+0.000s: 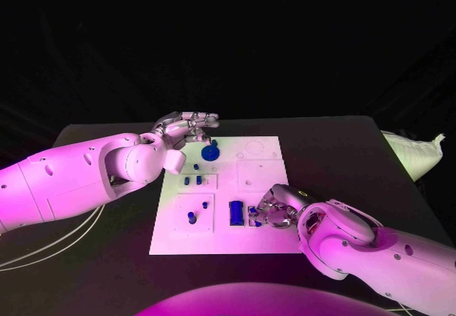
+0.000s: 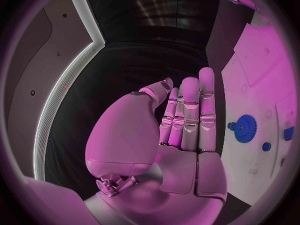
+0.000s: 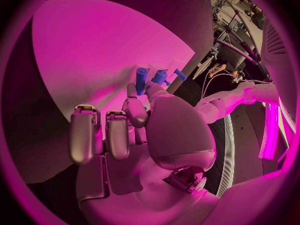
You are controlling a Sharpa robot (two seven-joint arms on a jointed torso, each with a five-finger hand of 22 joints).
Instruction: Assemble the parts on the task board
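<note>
The white task board lies in the middle of the black table. A blue gear sits near its far left corner, and a blue block lies near the front. My left hand hovers at the board's far left corner beside the gear, fingers straight, holding nothing. My right hand hovers well above the board's near right part. Its thumb and a finger pinch a blue peg, with two more blue pieces right beside it.
Small blue pegs stand in the board's left column, and others nearer the front. A white bag lies at the table's right edge. Pale cables run along the table's left side.
</note>
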